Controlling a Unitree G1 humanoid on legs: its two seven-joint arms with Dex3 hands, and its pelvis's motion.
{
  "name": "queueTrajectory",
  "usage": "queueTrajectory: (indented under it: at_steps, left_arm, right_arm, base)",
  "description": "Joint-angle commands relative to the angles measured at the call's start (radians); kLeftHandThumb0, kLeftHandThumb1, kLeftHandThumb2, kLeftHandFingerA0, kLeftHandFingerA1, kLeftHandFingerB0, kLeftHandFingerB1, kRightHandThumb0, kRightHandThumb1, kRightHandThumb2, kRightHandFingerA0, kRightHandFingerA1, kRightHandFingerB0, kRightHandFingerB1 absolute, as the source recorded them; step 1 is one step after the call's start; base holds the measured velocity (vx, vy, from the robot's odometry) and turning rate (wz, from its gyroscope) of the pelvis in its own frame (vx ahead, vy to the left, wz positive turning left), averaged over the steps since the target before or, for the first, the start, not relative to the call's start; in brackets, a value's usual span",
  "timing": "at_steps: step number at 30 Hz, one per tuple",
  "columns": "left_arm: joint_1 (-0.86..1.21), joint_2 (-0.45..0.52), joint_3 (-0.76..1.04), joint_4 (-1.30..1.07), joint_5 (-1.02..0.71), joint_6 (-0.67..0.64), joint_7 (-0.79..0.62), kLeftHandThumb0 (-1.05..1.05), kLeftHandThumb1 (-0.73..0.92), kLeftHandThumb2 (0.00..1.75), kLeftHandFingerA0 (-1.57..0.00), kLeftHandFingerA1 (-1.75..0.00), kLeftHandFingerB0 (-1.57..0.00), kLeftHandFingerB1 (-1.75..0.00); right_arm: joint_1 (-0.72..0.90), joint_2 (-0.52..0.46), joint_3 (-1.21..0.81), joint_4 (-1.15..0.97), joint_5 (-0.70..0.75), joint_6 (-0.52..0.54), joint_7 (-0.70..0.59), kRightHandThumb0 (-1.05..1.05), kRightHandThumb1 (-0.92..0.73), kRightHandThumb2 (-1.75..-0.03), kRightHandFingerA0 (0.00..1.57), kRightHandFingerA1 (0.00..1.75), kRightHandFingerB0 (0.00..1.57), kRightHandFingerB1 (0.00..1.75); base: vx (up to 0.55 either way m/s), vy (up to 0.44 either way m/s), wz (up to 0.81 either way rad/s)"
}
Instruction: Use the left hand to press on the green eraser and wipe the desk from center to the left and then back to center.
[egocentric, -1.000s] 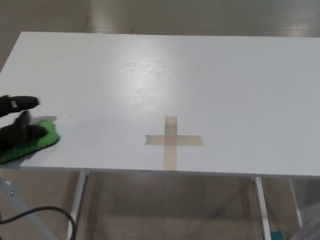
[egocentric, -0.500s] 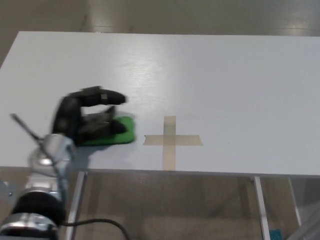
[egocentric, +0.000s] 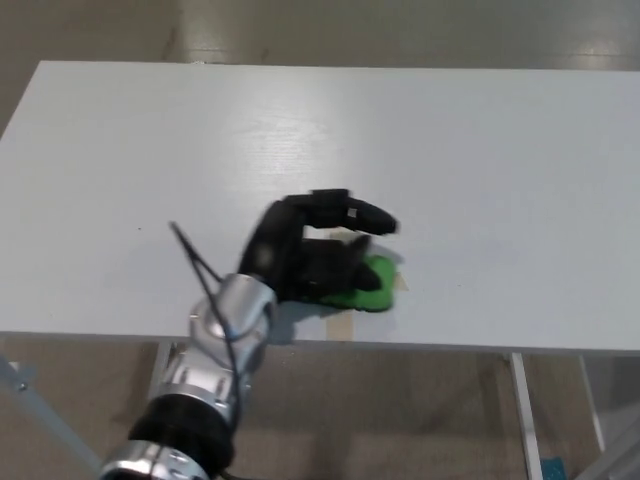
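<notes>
My left hand (egocentric: 312, 250) lies on top of the green eraser (egocentric: 372, 287) near the desk's front edge, at the middle. One of its black fingers (egocentric: 365, 214) is held clear of the eraser and the others press it flat onto the white desk (egocentric: 480, 150). Only the eraser's right end shows from under the hand. The eraser sits over a cross of tan tape (egocentric: 342, 325), most of which is hidden by hand and eraser. My silver left forearm (egocentric: 215, 350) comes up from the lower left. My right hand does not show.
The desk's front edge (egocentric: 500, 350) runs just below the eraser. White table legs (egocentric: 525, 420) and the floor are seen under it. A thin black cable (egocentric: 195, 255) sticks up from my left wrist.
My left hand has slid the eraser rightward along the front of the desk, from the far left edge to the tape cross at the center.
</notes>
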Motion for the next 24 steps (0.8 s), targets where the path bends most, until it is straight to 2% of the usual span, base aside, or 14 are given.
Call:
queueTrajectory:
  at_steps: [1, 5, 6, 7, 9, 10, 11, 12, 13, 14, 19, 20, 21, 24]
  left_arm:
    - [0.038, -0.037, -0.04, -0.051, 0.055, 0.103, 0.012, -0.21, 0.82, 0.64, -1.03, -0.8, -0.94, -0.74]
    - [0.046, -0.038, -0.043, -0.068, 0.057, 0.108, 0.011, -0.21, 0.82, 0.64, -1.03, -0.81, -0.94, -0.74]
    - [0.054, -0.039, -0.041, -0.081, 0.054, 0.112, 0.008, -0.22, 0.81, 0.64, -1.03, -0.77, -0.95, -0.62]
    - [0.056, -0.033, -0.044, -0.095, 0.053, 0.119, -0.005, -0.33, 0.72, 0.62, -0.82, -0.47, -0.57, -0.37]
    - [0.059, -0.025, -0.047, -0.113, 0.054, 0.13, -0.021, -0.33, 0.72, 0.62, -0.82, -0.47, -0.57, -0.37]
    - [0.062, -0.007, -0.044, -0.143, 0.031, 0.142, -0.082, -0.31, 0.52, 1.01, -0.01, -0.5, 0.0, -0.47]
    - [0.062, -0.007, -0.044, -0.143, 0.031, 0.142, -0.082, -0.31, 0.52, 1.01, -0.01, -0.5, 0.0, -0.47]
    - [0.06, 0.004, -0.038, -0.156, 0.014, 0.15, -0.118, -0.56, 0.6, 0.6, 0.0, -0.2, -0.11, -0.3]
    - [0.058, 0.01, -0.034, -0.165, 0.003, 0.157, -0.141, -0.56, 0.6, 0.6, 0.0, -0.2, -0.11, -0.3]
    - [0.039, 0.034, -0.005, -0.185, -0.04, 0.18, -0.202, -0.79, 0.49, 0.8, 0.0, 0.0, -0.13, -0.25]
    - [0.017, 0.08, 0.035, -0.236, -0.069, 0.216, -0.258, -0.77, 0.47, 0.82, 0.0, -0.04, -0.04, -0.29]
    - [0.009, 0.112, 0.048, -0.282, -0.084, 0.227, -0.293, -0.78, 0.58, 0.59, 0.0, -0.04, -0.02, -0.28]
    - [0.007, 0.125, 0.053, -0.305, -0.091, 0.237, -0.309, -0.81, 0.48, 0.84, 0.0, -0.02, -0.04, -0.26]
    - [0.007, 0.152, 0.064, -0.369, -0.107, 0.266, -0.338, -0.83, 0.5, 0.88, 0.0, 0.0, -0.02, -0.24]
  right_arm:
    - [0.011, 0.002, -0.003, -0.013, 0.012, 0.01, 0.015, -0.39, -0.77, -0.64, 0.88, 0.65, 0.67, 0.43]
    - [0.01, 0.002, -0.002, -0.013, 0.01, 0.01, 0.016, -0.39, -0.77, -0.64, 0.87, 0.64, 0.67, 0.43]
    - [0.011, 0.002, 0.0, -0.011, 0.003, 0.009, 0.008, -0.39, -0.77, -0.64, 0.87, 0.65, 0.67, 0.43]
    - [0.012, 0.001, 0.002, -0.011, 0.0, 0.005, 0.003, -0.39, -0.77, -0.64, 0.87, 0.65, 0.67, 0.43]
    - [0.014, 0.001, 0.003, -0.011, -0.003, 0.001, 0.0, -0.39, -0.77, -0.64, 0.87, 0.65, 0.67, 0.43]
    - [0.014, -0.001, 0.005, -0.011, -0.01, 0.003, -0.009, -0.39, -0.77, -0.64, 0.87, 0.64, 0.67, 0.43]
    - [0.014, -0.001, 0.005, -0.011, -0.01, 0.003, -0.009, -0.39, -0.77, -0.64, 0.87, 0.64, 0.67, 0.43]
    - [0.013, -0.001, 0.005, -0.01, -0.011, 0.005, -0.012, -0.39, -0.77, -0.64, 0.87, 0.64, 0.67, 0.43]
    - [0.013, 0.0, 0.005, -0.01, -0.011, 0.006, -0.014, -0.39, -0.77, -0.64, 0.87, 0.64, 0.67, 0.43]
    - [0.014, -0.002, 0.008, -0.012, -0.014, 0.009, -0.017, -0.39, -0.77, -0.64, 0.87, 0.64, 0.67, 0.43]
    - [0.016, -0.002, 0.007, -0.006, -0.002, 0.009, -0.003, -0.39, -0.77, -0.64, 0.87, 0.64, 0.67, 0.42]
    - [0.016, -0.001, 0.008, -0.003, -0.002, 0.008, -0.003, -0.39, -0.77, -0.64, 0.87, 0.64, 0.67, 0.42]
    - [0.016, -0.001, 0.008, -0.001, -0.003, 0.007, -0.003, -0.39, -0.77, -0.64, 0.87, 0.64, 0.67, 0.42]
    - [0.015, -0.001, 0.008, 0.002, -0.003, 0.005, -0.004, -0.39, -0.77, -0.64, 0.87, 0.64, 0.67, 0.43]
  base:
    - [0.0, 0.0, 0.0]
    - [0.0, 0.0, 0.0]
    - [0.0, 0.0, 0.0]
    - [0.0, 0.0, 0.0]
    - [0.0, 0.0, 0.0]
    - [0.0, 0.0, 0.0]
    - [0.0, 0.0, 0.0]
    - [0.0, 0.0, 0.0]
    - [0.0, 0.0, 0.0]
    - [0.0, 0.0, 0.0]
    - [0.0, 0.0, 0.0]
    - [0.0, 0.0, 0.0]
    - [0.0, 0.0, 0.0]
    - [0.0, 0.0, 0.0]
